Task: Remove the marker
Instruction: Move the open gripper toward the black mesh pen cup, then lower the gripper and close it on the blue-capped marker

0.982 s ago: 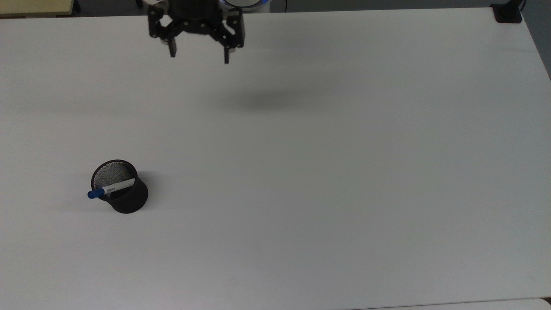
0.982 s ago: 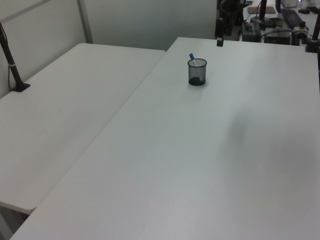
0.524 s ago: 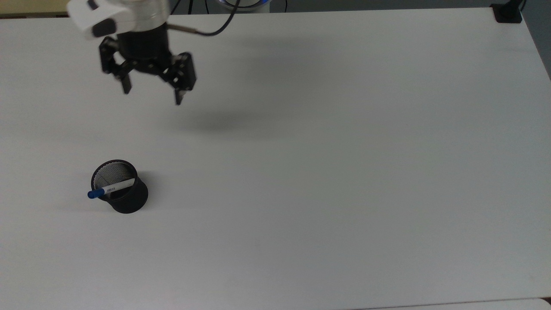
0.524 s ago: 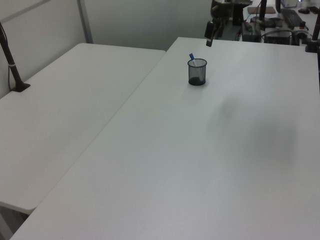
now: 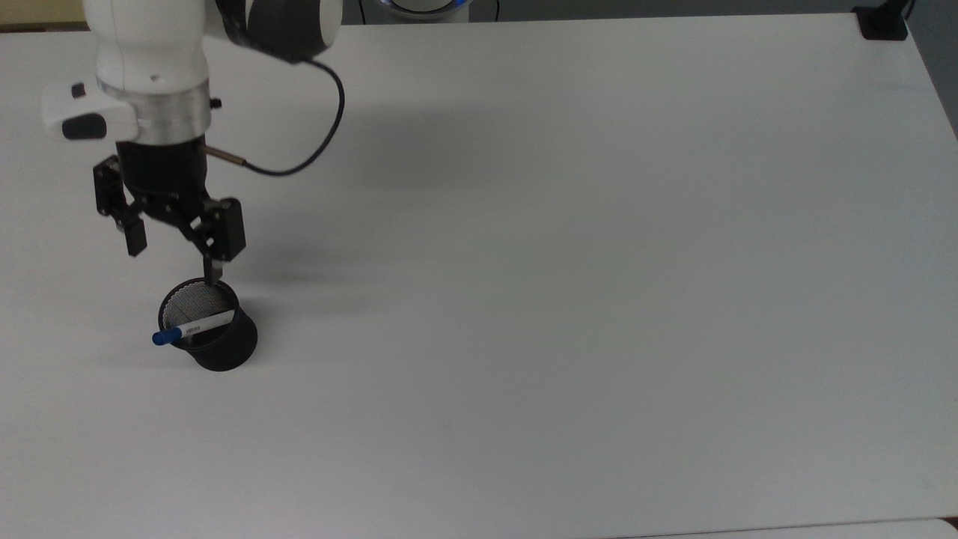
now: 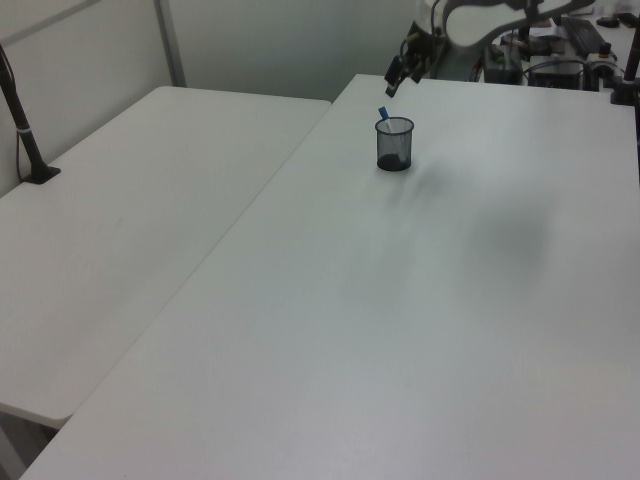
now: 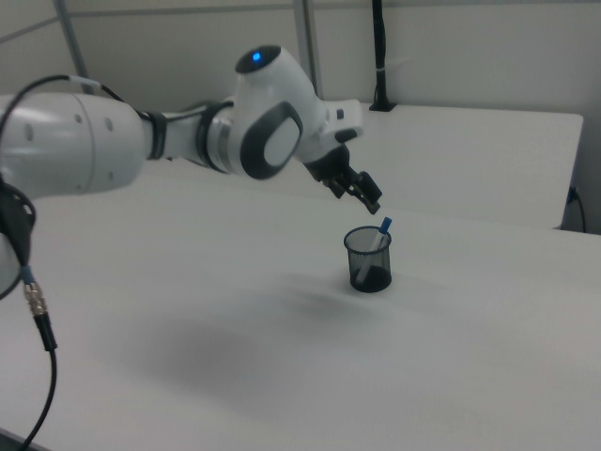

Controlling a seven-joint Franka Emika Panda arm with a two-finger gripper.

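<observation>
Top view count: one marker (image 5: 188, 329), one mesh cup (image 5: 217, 340), one desk (image 5: 569, 284).
Marker: leaning inside cup, blue cap past rim.
Claw (image 5: 174, 258): one, spread, above cup.

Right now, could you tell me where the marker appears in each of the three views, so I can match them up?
Top view: the marker is at lower left, leaning in the cup, blue cap over the rim toward the top view's left.
Left view: the marker is at upper centre, its blue cap poking above the cup's rim.
Right view: the marker is right of centre, leaning toward the right view's right in the cup.
Shared landmark: the cup, with the gripper near it.
</observation>
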